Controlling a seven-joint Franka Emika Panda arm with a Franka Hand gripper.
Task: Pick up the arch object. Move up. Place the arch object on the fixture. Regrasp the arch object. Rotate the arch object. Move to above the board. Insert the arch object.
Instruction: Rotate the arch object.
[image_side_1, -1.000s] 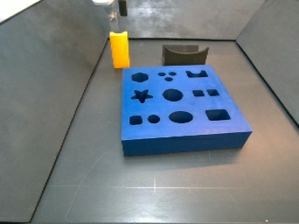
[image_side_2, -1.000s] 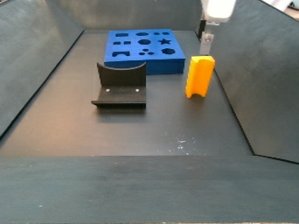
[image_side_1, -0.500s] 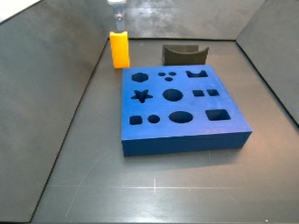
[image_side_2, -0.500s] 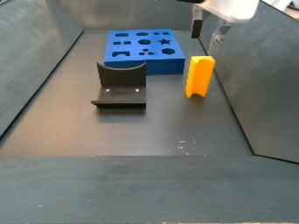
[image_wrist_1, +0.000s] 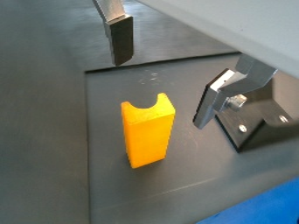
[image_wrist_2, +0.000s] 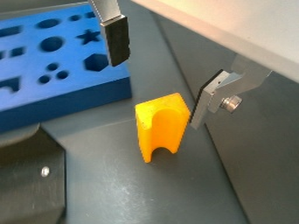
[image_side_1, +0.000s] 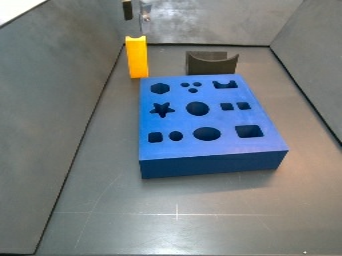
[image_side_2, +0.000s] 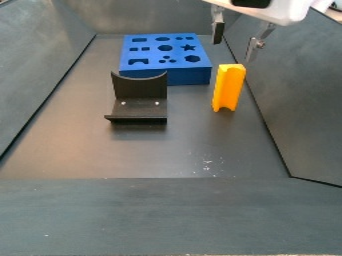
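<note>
The arch (image_side_2: 229, 87) stands upright on the table (image_side_2: 174, 150), on one end, with its curved notch facing sideways, as both wrist views show (image_wrist_1: 147, 131) (image_wrist_2: 163, 127). It stands alone, apart from the other things. In a side view it is just beside the near right corner of the board (image_side_2: 166, 56), not touching it. The fixture (image_side_2: 138, 96) is further to the side, well apart from the arch.

The gripper (image_side_2: 235, 30) hangs above the arch, high in the frame. It is released and holds nothing: in a wrist view the two fingers (image_wrist_1: 119, 37) are spread wide, one on each side of the arch and clear of it, and nothing lies between them. In the side view from the opposite end only the lower ends of both fingers show at the top edge, over the arch (image_side_1: 136, 56).

The arch looks like a small block of hard plastic. I judge it to be light and stiff, so it should not bend or break under the pads. Its faces look smooth, so it may slip if the grip is weak or off the middle. Because it is tall and narrow on its end, a touch from one finger alone could tip it over. The best place to take hold seems to be the two flat long sides, somewhat below the top, with both pads closing at the same time.
</note>
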